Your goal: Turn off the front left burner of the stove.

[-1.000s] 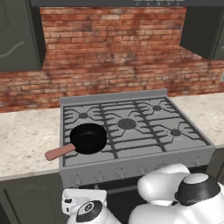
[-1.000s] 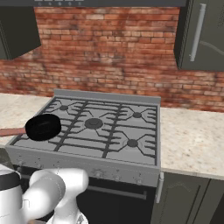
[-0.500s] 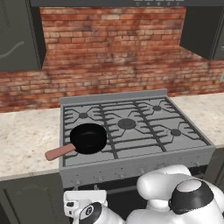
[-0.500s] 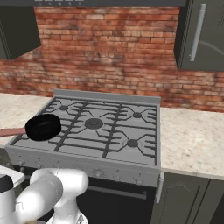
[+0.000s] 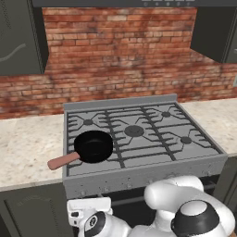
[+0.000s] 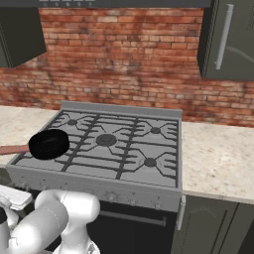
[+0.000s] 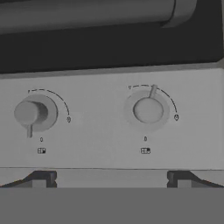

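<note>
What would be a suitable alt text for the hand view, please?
Close-up of the stove's grey front panel with two round knobs: the left knob has its pointer down, the right knob has its pointer up. The open gripper's dark fingertips rise at the bottom.

You see the stove set in the bench against a brick wall. A black frying pan covers the front left burner (reddish handle pointing left). The white arm sits low before the oven door.
</note>
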